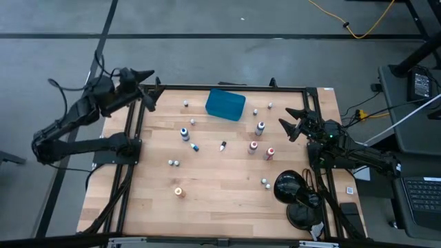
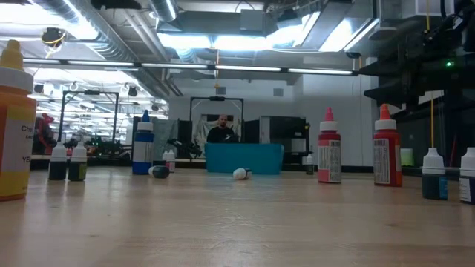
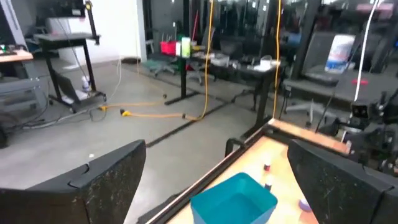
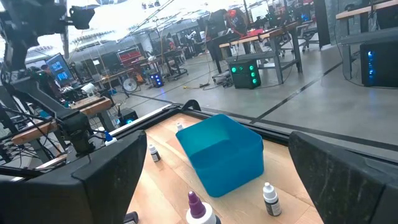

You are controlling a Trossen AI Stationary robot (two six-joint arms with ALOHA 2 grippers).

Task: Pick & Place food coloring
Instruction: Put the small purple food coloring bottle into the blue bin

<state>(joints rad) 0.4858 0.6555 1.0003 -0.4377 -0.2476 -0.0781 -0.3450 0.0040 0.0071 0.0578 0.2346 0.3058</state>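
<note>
Bottles of food coloring stand and lie scattered over the middle of the table in the high view, some in close pairs, all apart from both arms. A teal tray sits at upper centre, with small vials around it. The left claw hangs over the table's upper left corner, fingers spread wide and holding nothing; the right claw waits at the right edge, also spread and empty.

From table height the low view shows what the overhead cannot: two red bottles upright at right, a blue one upright at left, a yellow-orange bottle cut off by the left border, and a white-capped vial lying on its side just before the tray. A person shows behind the tray, far off.

Black lamp-like gear sits at the table's lower right. The wrist views see the tray past their own dark fingers; the small vials there are hard to tell apart.
</note>
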